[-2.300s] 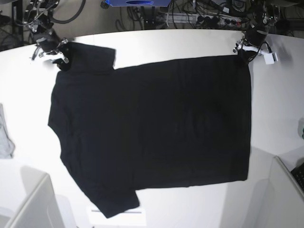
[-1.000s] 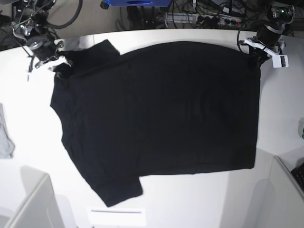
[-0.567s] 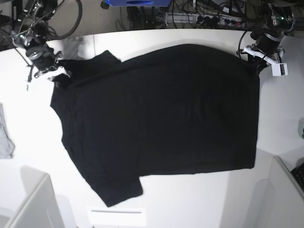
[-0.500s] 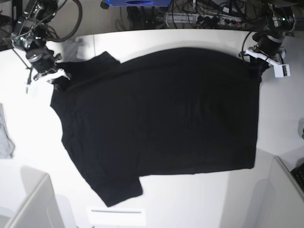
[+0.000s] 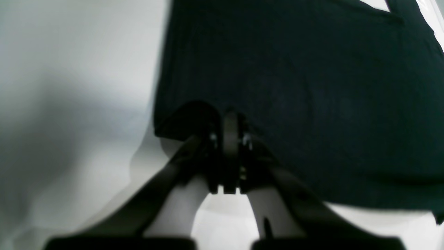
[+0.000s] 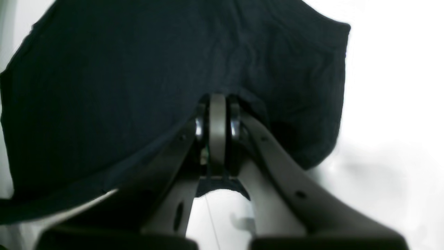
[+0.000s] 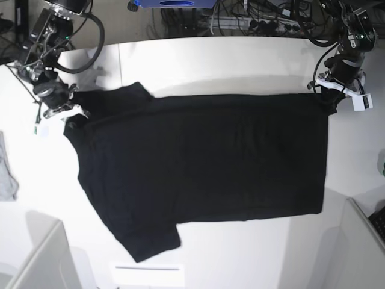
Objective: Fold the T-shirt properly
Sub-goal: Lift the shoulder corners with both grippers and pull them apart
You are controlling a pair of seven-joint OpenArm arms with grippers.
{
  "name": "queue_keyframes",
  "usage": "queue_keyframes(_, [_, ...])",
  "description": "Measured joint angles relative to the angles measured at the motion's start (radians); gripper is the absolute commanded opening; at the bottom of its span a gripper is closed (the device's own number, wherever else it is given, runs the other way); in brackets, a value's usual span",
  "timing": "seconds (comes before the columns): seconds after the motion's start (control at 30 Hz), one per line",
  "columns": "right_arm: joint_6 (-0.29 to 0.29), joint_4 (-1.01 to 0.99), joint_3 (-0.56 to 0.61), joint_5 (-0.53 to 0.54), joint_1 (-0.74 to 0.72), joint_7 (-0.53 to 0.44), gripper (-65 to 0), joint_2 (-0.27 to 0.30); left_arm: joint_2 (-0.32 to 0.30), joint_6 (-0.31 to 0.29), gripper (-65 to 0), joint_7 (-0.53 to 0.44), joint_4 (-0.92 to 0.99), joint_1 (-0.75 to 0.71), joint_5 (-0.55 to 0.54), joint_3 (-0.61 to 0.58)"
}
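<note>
**Both claws pinched on the far corners of a black T-shirt**

Here, in the left wrist view, the left gripper (image 5: 229,121) has its two fingers pressed flat together with no gap between them, and their tips sit against the near edge of the black T-shirt (image 5: 305,86). A small fold of the dark cloth bunches up just to the left of the fingertips. The cloth fills the upper right of the view, and the white table (image 5: 69,104) shows beside it on the left and below it.

In the right wrist view, the right gripper (image 6: 217,104) is likewise closed tight, its tips buried in a bunched hem of the T-shirt (image 6: 121,86). The fabric spreads away above and to the left, wrinkled near the grip, with one rounded edge curling down on the right. The table (image 6: 388,104) is bright on the right side.

In the base view, the T-shirt (image 7: 204,168) lies spread over the white table (image 7: 240,253), plain side up, one sleeve pointing toward the near edge and another near the far left. The right gripper (image 7: 71,113) holds the far left corner by the sleeve, and the left gripper (image 7: 326,101) holds the far right corner. A small grey cloth (image 7: 6,174) lies at the left edge, well apart from the shirt. Cables (image 7: 252,18) crowd the floor beyond the table.
</note>
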State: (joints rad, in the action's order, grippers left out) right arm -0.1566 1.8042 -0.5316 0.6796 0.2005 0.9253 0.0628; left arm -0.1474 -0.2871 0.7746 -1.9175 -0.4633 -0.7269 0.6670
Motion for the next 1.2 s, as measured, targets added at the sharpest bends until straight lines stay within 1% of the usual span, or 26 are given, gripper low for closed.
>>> queue_keyframes(0.17, [0.000,-0.048,0.002,-0.001,-0.042,-0.001,-65.0,0.003,0.000,0.000,-65.0,-0.003,0.027,0.038,-0.004,-0.001])
queue_keyframes(0.3, [0.000,-0.075,0.064,0.000,-0.075,-0.003,-65.0,0.017,0.000,0.002,-65.0,0.000,0.074,0.051,0.000,0.000])
queue_keyframes(0.4, [0.000,-0.110,0.088,0.000,-0.109,-0.005,-65.0,0.021,0.000,0.002,-65.0,-0.001,0.105,0.056,0.000,0.000])
queue_keyframes(0.73, [0.000,-0.177,0.093,0.000,-0.182,-0.005,-65.0,0.022,0.001,0.003,-65.0,-0.002,0.135,0.089,0.000,0.004])
queue_keyframes(0.83, [0.000,-0.201,0.093,0.000,-0.192,-0.008,-65.0,0.022,0.012,0.003,-65.0,-0.003,0.135,0.102,-0.003,0.036])
queue_keyframes(0.93, [0.001,-0.229,0.093,-0.003,-0.209,-0.009,-65.0,0.022,0.020,0.002,-65.0,-0.001,0.141,0.119,0.002,0.041])
queue_keyframes(1.13, [0.000,-0.265,0.093,-0.003,-0.249,-0.009,-65.0,0.022,0.023,0.004,-65.0,0.000,0.220,0.148,0.005,0.034])
queue_keyframes(1.17, [0.000,-0.269,0.093,-0.005,-0.255,-0.011,-65.0,0.023,0.023,0.002,-65.0,0.000,0.230,0.151,0.001,0.034])
queue_keyframes(1.2, [0.000,-0.271,0.093,-0.038,-0.262,-0.012,-65.0,0.022,0.023,0.003,-65.0,0.000,0.236,0.156,0.001,0.035])
